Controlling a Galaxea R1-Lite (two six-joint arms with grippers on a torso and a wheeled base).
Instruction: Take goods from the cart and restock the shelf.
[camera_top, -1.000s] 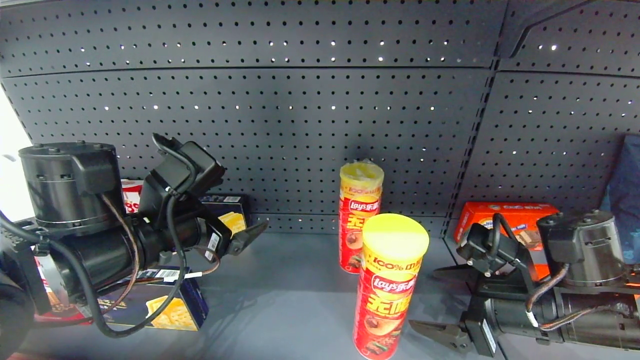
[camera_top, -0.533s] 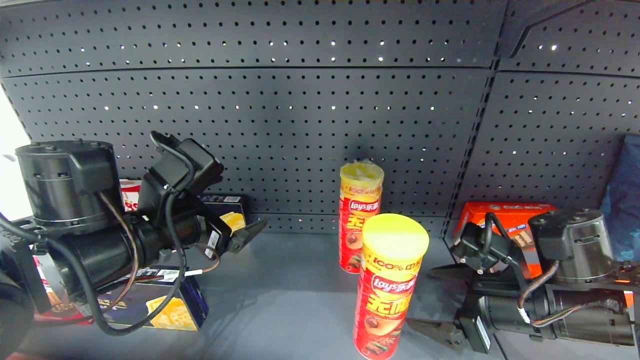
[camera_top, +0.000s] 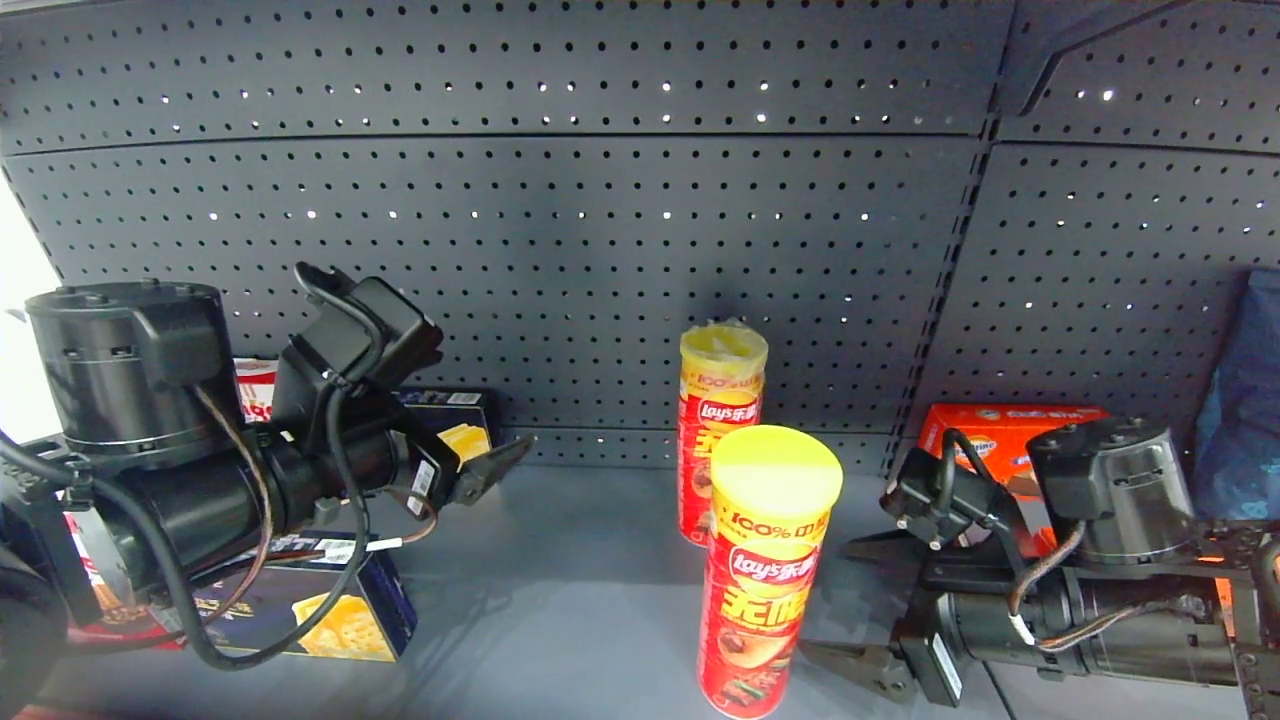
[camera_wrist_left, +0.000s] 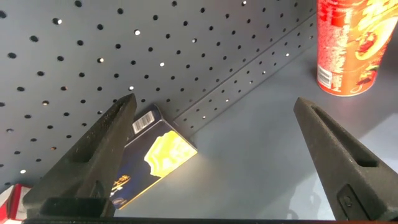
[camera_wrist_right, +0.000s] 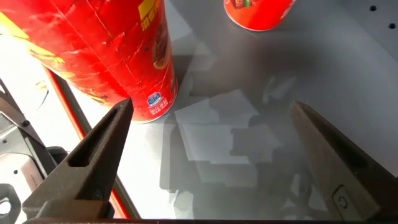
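Note:
Two red chip cans with yellow lids stand upright on the grey shelf (camera_top: 560, 600). One can (camera_top: 722, 430) is near the pegboard, and the other can (camera_top: 768, 570) stands in front of it near the shelf's front edge. My right gripper (camera_top: 850, 605) lies low just right of the front can, open, with nothing between its fingers. In the right wrist view the front can (camera_wrist_right: 106, 50) stands beside one fingertip, touching it; the back can (camera_wrist_right: 258, 12) is farther off. My left gripper (camera_top: 482, 468) hovers open at the shelf's left, well away from the cans (camera_wrist_left: 351, 46).
A dark blue cracker box (camera_top: 330, 610) lies under my left arm, and another (camera_wrist_left: 155, 155) leans at the pegboard. An orange box (camera_top: 1000, 435) and a blue bag (camera_top: 1240, 400) sit at the right. The black pegboard (camera_top: 600, 250) closes the back.
My right arm has slid to the left along the shelf, and the front can has shifted slightly left with it. The left arm has barely moved.

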